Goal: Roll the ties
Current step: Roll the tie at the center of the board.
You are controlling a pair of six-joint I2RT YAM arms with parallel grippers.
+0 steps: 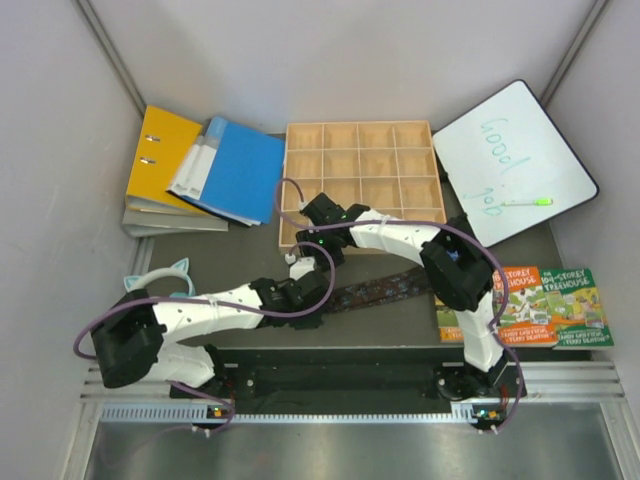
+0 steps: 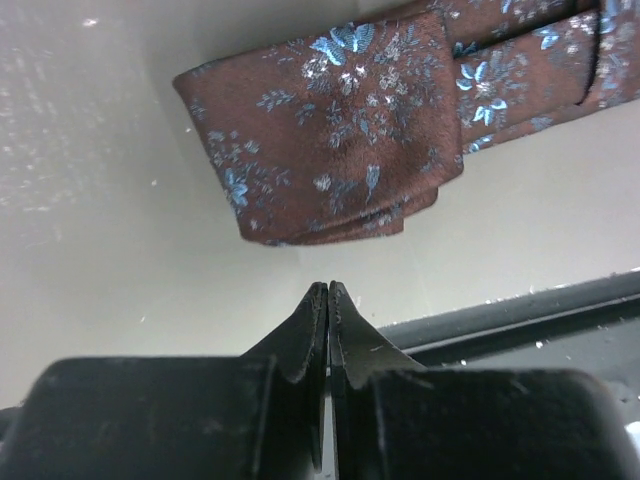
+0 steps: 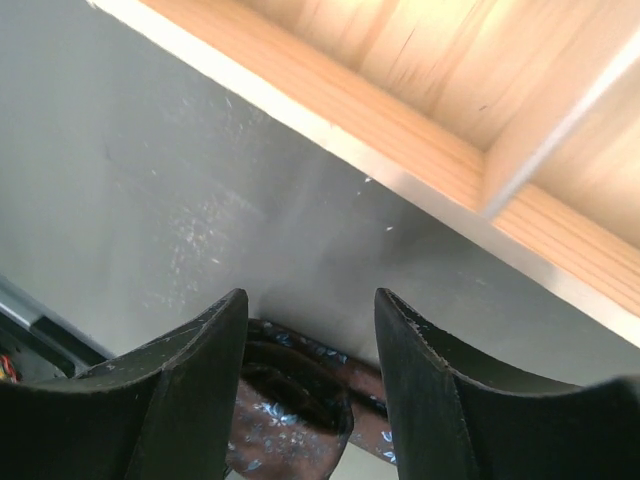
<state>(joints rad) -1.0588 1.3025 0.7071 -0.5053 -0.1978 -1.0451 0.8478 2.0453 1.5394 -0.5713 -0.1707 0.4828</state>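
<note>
Tie: one brown tie (image 2: 320, 130) with a pale blue flower pattern lies flat on the grey bench (image 1: 250, 262), in front of the wooden tray and between the two arms.
Tie shape: in the left wrist view its near end is folded over on itself in a few layers, and the rest runs off toward the upper right.
Left gripper: the left gripper (image 2: 328, 292) has its fingers pressed together with nothing between them. The tips point at the folded end of the tie and stand just short of it, with bare bench in between.
Right gripper: the right gripper (image 3: 310, 300) is about half open and points down at the bench beside the tray edge. A curled piece of the tie shows low between its fingers, and I cannot tell whether either finger touches the cloth.
Wooden tray: the wooden tray (image 1: 360, 126), divided into square compartments, sits at the back centre of the bench.
Left of tray: a yellow binder (image 1: 160, 150) and a blue folder (image 1: 235, 165) are stacked.
Right of tray: a whiteboard (image 1: 515, 160) with green writing carries a green marker (image 1: 528, 202).
Near right: three colourful books (image 1: 525, 305) lie side by side.
</note>
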